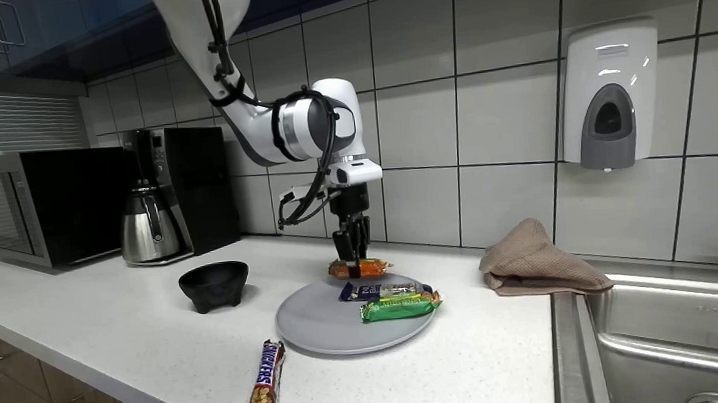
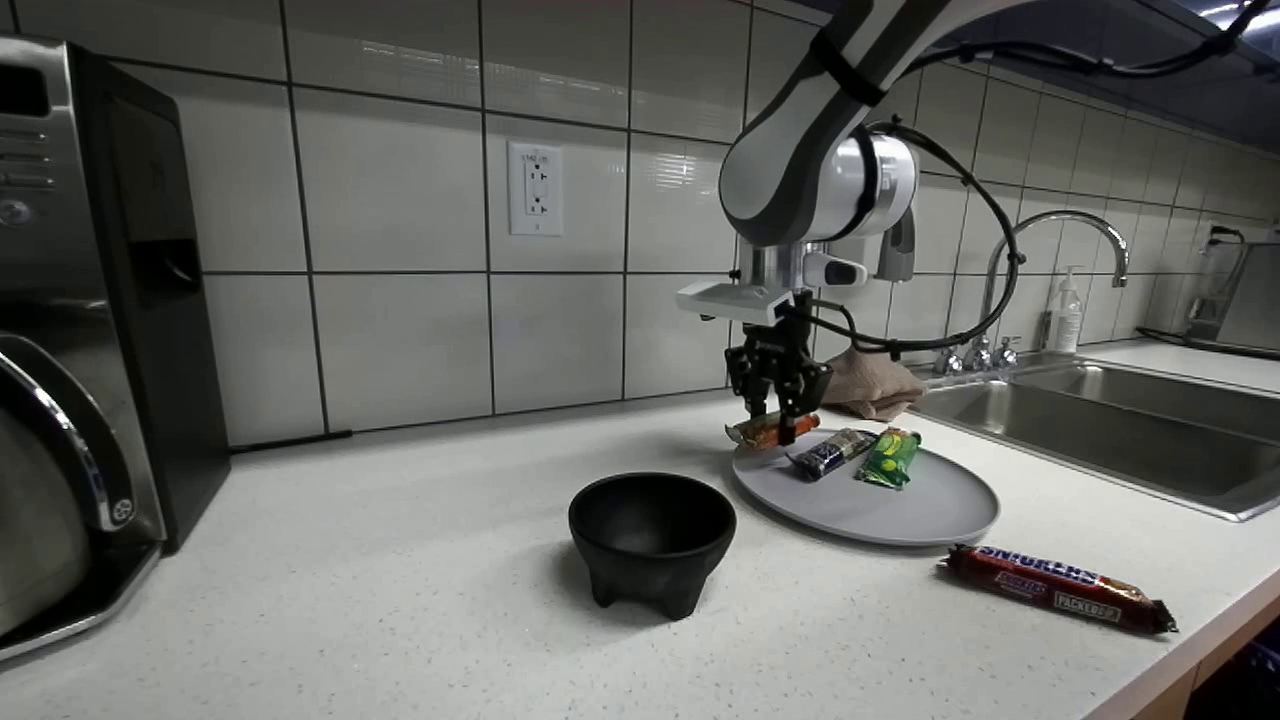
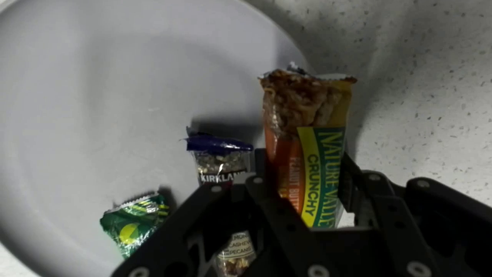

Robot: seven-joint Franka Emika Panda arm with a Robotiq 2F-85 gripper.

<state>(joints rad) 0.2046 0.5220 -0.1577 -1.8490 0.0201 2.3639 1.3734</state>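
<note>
- Claw [image 2: 772, 424] clamped across Nature Valley bar [image 3: 307, 154], gripping its long sides.
- Bar's over grey plate [image 1: 317, 323], at rim; contact w/ plate unclear.
- Prob. light, stiff but crumbly, slippery outside; best held gently, approx. mid-length.
- Desk [image 2: 400, 600] white, speckled, prob. smooth; tiled wall [image 1: 417, 126] behind, steel sink [image 1: 662, 306] nearby.

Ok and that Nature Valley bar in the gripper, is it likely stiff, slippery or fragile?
The Nature Valley bar is likely fairly stiff: its end juts straight past the gripper with no visible droop. Its wrapper shows shiny highlights, so it may be a bit slippery. Its label reads Crunchy, so it might break if squeezed hard.
</note>
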